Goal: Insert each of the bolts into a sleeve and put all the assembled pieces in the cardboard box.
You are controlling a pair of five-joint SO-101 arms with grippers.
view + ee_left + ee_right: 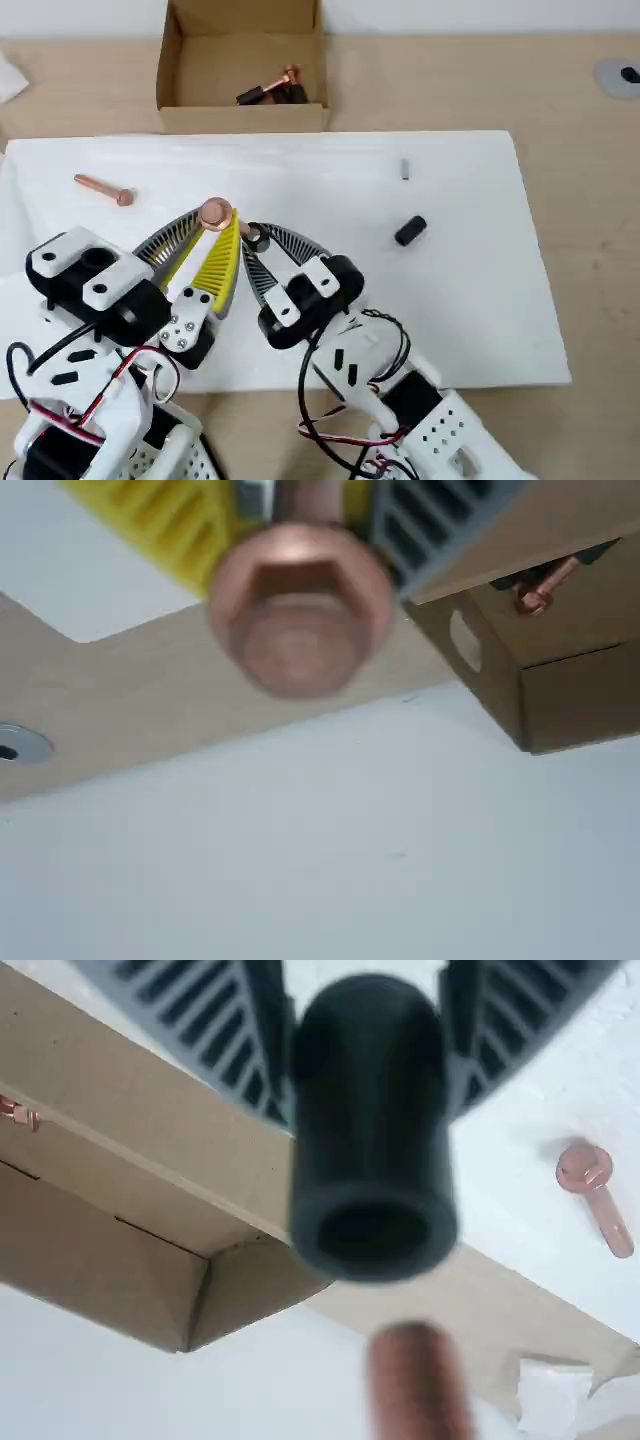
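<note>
The left gripper (213,222) was clamped on a copper bolt (300,605) and the right gripper (256,238) on a black sleeve (372,1130), its open end turned toward the bolt's tip, apparently lined up for insertion. Beyond lay a loose bolt (103,187) and spare sleeve (410,230); farthest, the cardboard box (240,120) held at least one assembled piece (272,90)

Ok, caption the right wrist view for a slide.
Right gripper clamps a black sleeve, its open end close to a copper bolt's tip; cardboard box and a loose bolt beyond.
</note>
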